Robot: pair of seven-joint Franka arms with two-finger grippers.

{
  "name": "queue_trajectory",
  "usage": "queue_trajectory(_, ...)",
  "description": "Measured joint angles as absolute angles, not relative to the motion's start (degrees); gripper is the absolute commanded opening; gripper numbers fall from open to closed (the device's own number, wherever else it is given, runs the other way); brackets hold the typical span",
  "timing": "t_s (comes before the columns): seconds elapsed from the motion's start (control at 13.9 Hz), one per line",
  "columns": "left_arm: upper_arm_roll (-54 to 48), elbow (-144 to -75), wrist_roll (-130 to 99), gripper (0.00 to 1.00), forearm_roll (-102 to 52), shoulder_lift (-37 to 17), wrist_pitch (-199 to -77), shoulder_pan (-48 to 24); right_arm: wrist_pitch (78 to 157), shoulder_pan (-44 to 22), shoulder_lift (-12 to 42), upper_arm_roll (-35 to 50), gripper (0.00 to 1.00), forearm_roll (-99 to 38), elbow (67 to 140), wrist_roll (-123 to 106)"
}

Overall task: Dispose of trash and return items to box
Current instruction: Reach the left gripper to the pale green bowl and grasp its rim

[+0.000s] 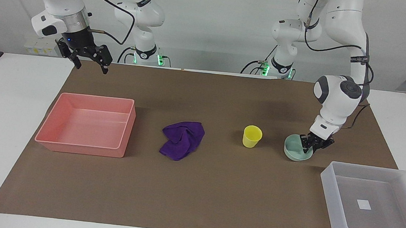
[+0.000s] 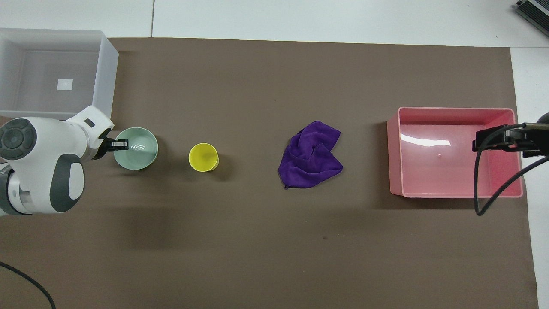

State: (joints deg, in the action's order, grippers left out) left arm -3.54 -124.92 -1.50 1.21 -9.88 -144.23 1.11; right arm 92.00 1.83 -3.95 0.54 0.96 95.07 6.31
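The mint-green bowl [image 1: 294,152] stands on the brown mat beside the yellow cup [image 1: 252,136], toward the left arm's end. My left gripper [image 1: 311,145] is down at the bowl and shut on its rim, on the side away from the cup; it also shows in the overhead view [image 2: 120,146] at the bowl [image 2: 138,150]. The cup [image 2: 203,157] stands upright. The purple rag [image 1: 181,139] lies crumpled mid-mat [image 2: 311,155]. The translucent box [image 1: 330,198] holds nothing but its white mark. My right gripper [image 1: 92,65] waits open and raised, over the pink bin in the overhead view [image 2: 482,139].
A pink rectangular bin [image 1: 82,149] with nothing in it stands toward the right arm's end, beside the rag [image 2: 394,150]. The box [image 2: 107,73] lies farther from the robots than the bowl. A black cable hangs from the right arm over the bin.
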Motion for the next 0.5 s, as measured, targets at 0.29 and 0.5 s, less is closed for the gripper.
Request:
queue_trajectory(0.29, -3.54, -123.66, -1.51, 0.00, 1.20, -9.10, -142.37, 1.11, 92.00, 1.83, -3.95, 0.54, 1.00, 0.96, 95.08, 6.31)
queue_trajectory(0.5, -3.18, -117.20, -1.51, 0.00, 1.20, -8.08, -134.55, 1.14, 92.00, 1.83, -3.95, 0.54, 1.00, 0.96, 95.08, 6.31)
